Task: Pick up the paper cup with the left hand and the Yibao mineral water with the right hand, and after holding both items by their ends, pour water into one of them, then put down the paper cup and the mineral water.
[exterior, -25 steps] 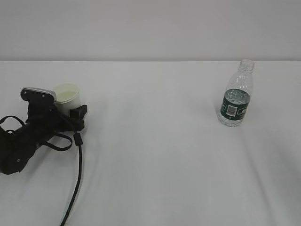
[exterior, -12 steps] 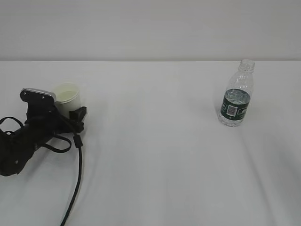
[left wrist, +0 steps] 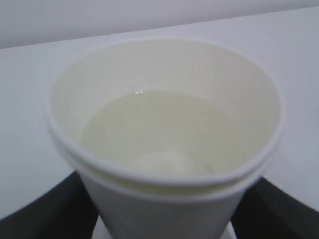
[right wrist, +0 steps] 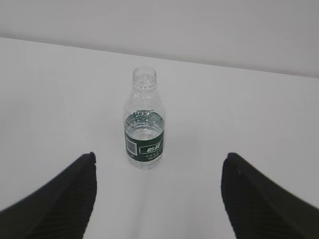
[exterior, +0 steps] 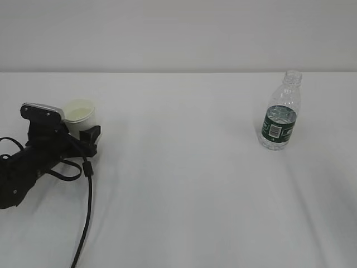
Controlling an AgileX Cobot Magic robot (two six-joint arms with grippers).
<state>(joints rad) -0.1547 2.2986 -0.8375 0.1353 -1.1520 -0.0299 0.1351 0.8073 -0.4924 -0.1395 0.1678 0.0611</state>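
Upright water-filled paper cup far left; uncapped Yibao mineral water upright, right.

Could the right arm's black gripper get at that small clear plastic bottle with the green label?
Probably yes. The small clear plastic bottle with the green label stands upright, alone on the white table, straight ahead of the right arm's black gripper, whose jaws stand wide open with nothing between.
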